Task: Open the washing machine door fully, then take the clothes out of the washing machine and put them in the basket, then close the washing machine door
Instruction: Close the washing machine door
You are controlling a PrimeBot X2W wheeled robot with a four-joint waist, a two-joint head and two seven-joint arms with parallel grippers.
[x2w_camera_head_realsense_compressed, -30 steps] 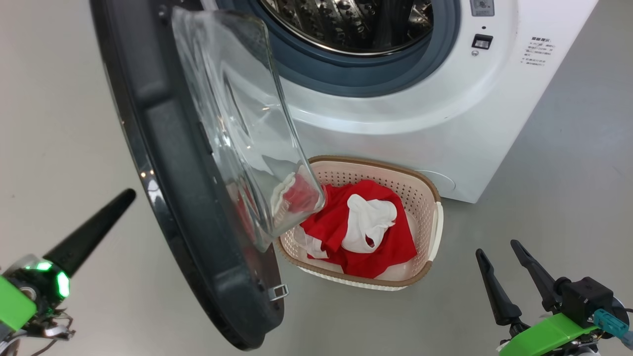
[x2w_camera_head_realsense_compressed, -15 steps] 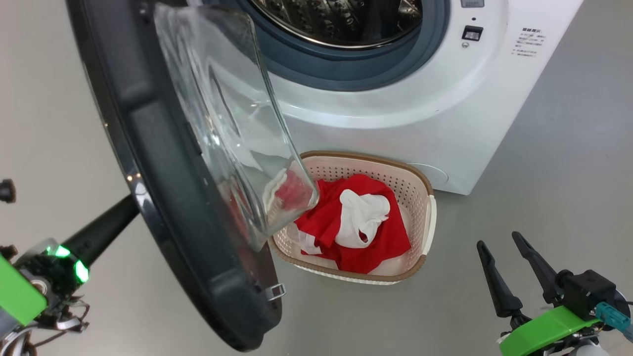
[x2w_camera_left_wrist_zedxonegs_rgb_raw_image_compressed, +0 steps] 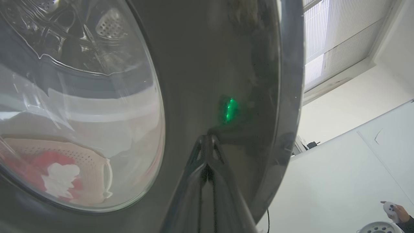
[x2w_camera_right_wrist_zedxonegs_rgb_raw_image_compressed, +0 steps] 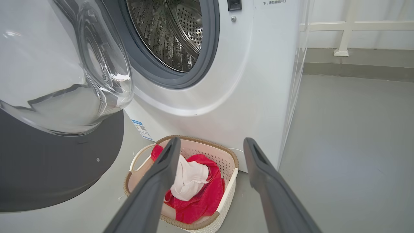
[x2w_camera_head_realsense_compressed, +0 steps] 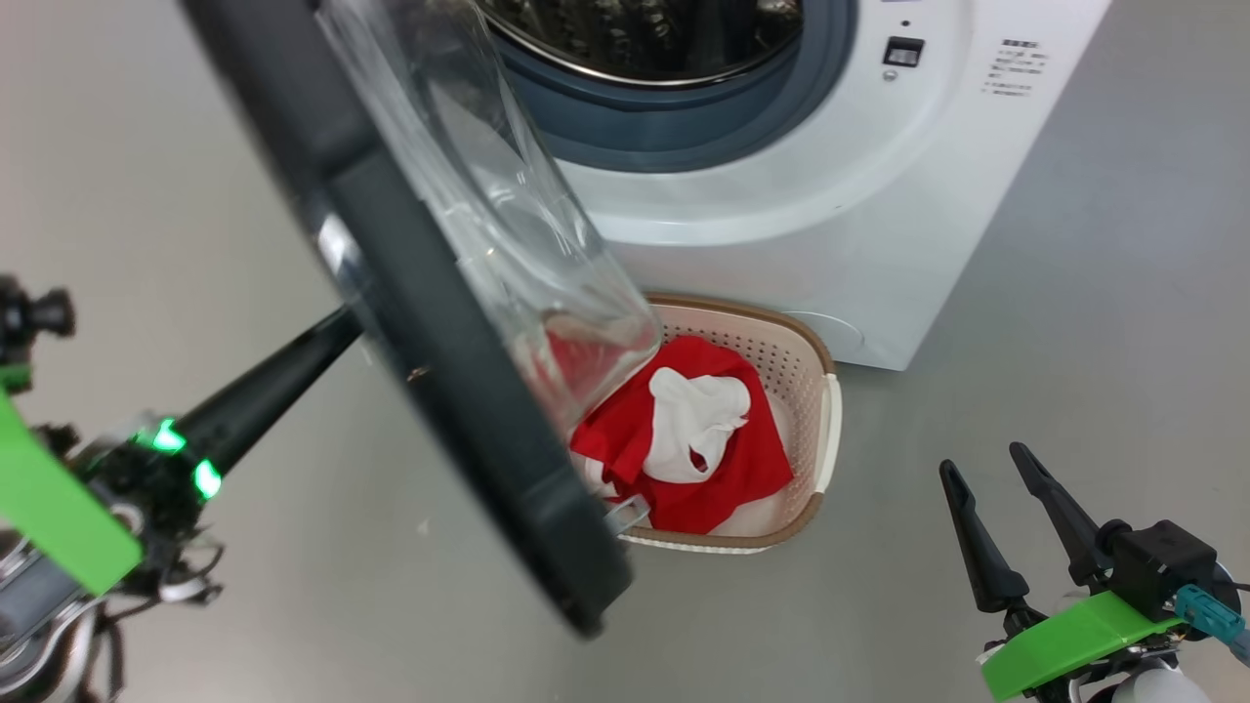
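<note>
The washing machine (x2w_camera_head_realsense_compressed: 781,195) stands open, its steel drum (x2w_camera_head_realsense_compressed: 645,39) showing no cloth. The washing machine door (x2w_camera_head_realsense_compressed: 439,342) hangs partly swung, black rim towards me, and its glass bowl (x2w_camera_head_realsense_compressed: 508,195) reaches over the basket (x2w_camera_head_realsense_compressed: 781,356). My left gripper (x2w_camera_head_realsense_compressed: 342,327) is shut, its tip pressed on the door's glossy outer face (x2w_camera_left_wrist_zedxonegs_rgb_raw_image_compressed: 210,64). Red and white clothes (x2w_camera_head_realsense_compressed: 742,459) lie in the basket on the floor before the machine. My right gripper (x2w_camera_head_realsense_compressed: 981,461) hangs open and empty at the lower right, and in the right wrist view it (x2w_camera_right_wrist_zedxonegs_rgb_raw_image_compressed: 212,142) frames the basket (x2w_camera_right_wrist_zedxonegs_rgb_raw_image_compressed: 233,161).
Grey floor surrounds the machine, with free room to its right. A blue label sticker (x2w_camera_right_wrist_zedxonegs_rgb_raw_image_compressed: 139,124) is low on the machine's front. A white railing (x2w_camera_right_wrist_zedxonegs_rgb_raw_image_compressed: 346,32) runs along the far wall. A person's hand with a controller (x2w_camera_left_wrist_zedxonegs_rgb_raw_image_compressed: 393,210) is at the left wrist view's corner.
The left gripper has pushed forward against the door, which has swung towards the machine. The head camera has shifted too. The right gripper stays as it was.
</note>
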